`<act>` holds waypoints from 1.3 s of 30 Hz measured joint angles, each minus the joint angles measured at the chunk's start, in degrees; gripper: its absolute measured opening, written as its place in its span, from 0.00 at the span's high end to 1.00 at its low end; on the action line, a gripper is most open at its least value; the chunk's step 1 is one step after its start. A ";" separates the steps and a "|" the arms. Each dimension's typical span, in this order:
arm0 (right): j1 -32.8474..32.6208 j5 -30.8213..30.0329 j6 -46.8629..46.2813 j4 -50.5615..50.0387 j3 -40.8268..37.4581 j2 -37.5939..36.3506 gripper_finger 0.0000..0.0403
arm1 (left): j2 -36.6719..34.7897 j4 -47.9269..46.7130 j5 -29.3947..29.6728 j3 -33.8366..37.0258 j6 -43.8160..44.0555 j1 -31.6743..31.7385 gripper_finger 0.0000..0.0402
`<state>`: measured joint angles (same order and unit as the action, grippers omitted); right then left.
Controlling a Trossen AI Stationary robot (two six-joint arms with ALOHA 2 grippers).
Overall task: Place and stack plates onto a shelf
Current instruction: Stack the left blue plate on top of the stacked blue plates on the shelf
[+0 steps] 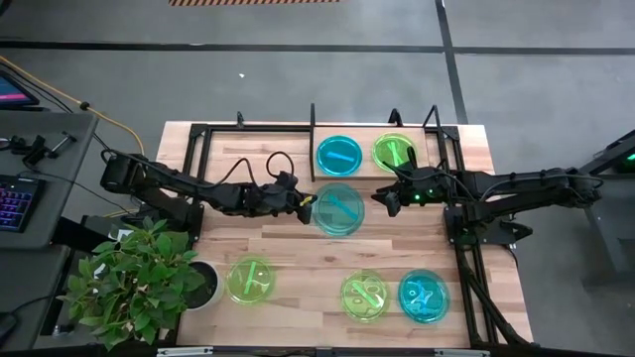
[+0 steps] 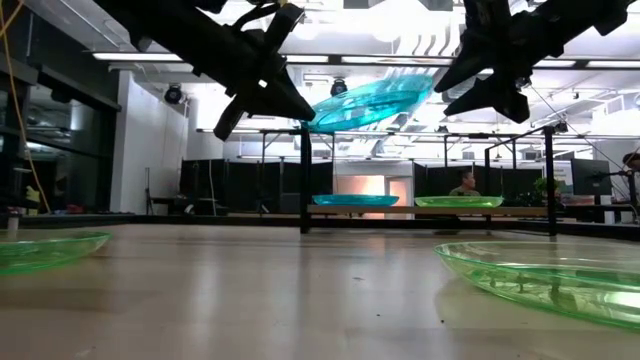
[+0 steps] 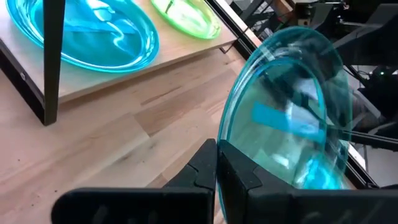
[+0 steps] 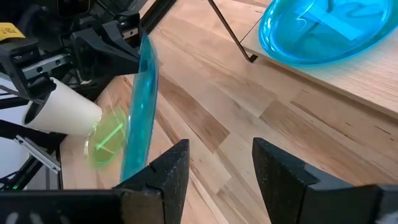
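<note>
Tabletop of pale wood; left fingers pinch cyan plate, right fingers part open.

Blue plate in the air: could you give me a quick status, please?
Left pincer shut on blue plate, held above the table. Right pincer open, close beside it. Shelf holds one blue, one green. Nothing in the way.

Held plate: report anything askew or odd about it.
The cyan plate hangs tilted in mid-air, pinched at one rim by the left gripper; the open right gripper is beside it. Nothing looks spilled or damaged.
</note>
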<state>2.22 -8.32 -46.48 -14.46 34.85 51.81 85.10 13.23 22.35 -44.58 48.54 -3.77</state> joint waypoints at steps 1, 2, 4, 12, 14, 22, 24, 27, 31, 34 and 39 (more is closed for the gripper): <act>0.00 0.00 0.00 0.00 0.00 0.00 0.60 | 0.00 -0.02 0.00 0.00 0.18 0.00 1.00; 0.00 0.00 0.00 0.05 0.00 0.00 0.60 | 0.00 -0.06 0.00 0.00 0.30 0.02 1.00; 0.00 0.00 0.00 0.07 0.00 0.00 0.60 | 0.00 -0.04 0.01 0.00 0.31 0.02 1.00; 0.00 -0.57 0.02 0.07 0.00 0.00 0.60 | 0.00 -0.07 1.26 0.00 0.93 0.04 1.00; 0.00 -0.59 0.02 0.07 0.00 0.00 0.60 | 0.00 -0.07 1.31 0.00 1.35 0.04 1.00; -0.02 -2.91 0.00 0.07 0.00 0.00 0.60 | 1.09 -1.64 8.19 -0.04 13.92 -0.07 1.00; -0.02 -3.26 0.02 0.09 0.00 0.00 0.60 | 2.85 -1.78 9.88 -0.04 17.29 -0.30 1.00; -0.02 -3.48 0.02 0.09 0.00 0.00 0.60 | 6.31 -1.68 10.41 -0.11 21.18 -0.48 1.00; -0.02 -3.50 0.02 0.09 0.00 0.00 0.60 | 11.50 -1.59 11.61 -2.74 28.87 -0.83 1.00; -0.02 -3.48 0.24 0.11 0.00 0.00 0.60 | 14.99 -1.33 12.98 -6.62 31.25 -0.83 1.00; 0.00 -3.50 0.29 0.02 0.00 0.00 0.60 | 20.25 -1.38 13.30 -13.16 39.13 0.95 1.00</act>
<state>2.22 -11.81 -46.19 -14.44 34.85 51.81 105.35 11.86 35.64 -57.74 87.68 -2.82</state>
